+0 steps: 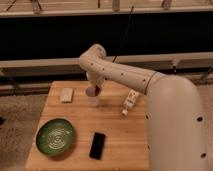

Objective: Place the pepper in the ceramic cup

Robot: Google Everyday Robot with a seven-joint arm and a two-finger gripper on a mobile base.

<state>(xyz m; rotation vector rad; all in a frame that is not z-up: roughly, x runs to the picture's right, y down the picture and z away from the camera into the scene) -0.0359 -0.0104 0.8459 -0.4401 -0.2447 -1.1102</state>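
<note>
The ceramic cup is small and white with a pinkish rim and stands upright on the wooden table near its back middle. My gripper hangs right over the cup's mouth, at the end of the white arm that reaches in from the right. A small dark red patch at the cup's rim under the gripper looks like the pepper; I cannot tell whether it is held or lies in the cup.
A white bottle with a label lies tilted right of the cup. A pale sponge-like block sits at the back left. A green plate is at the front left, and a black phone at the front middle.
</note>
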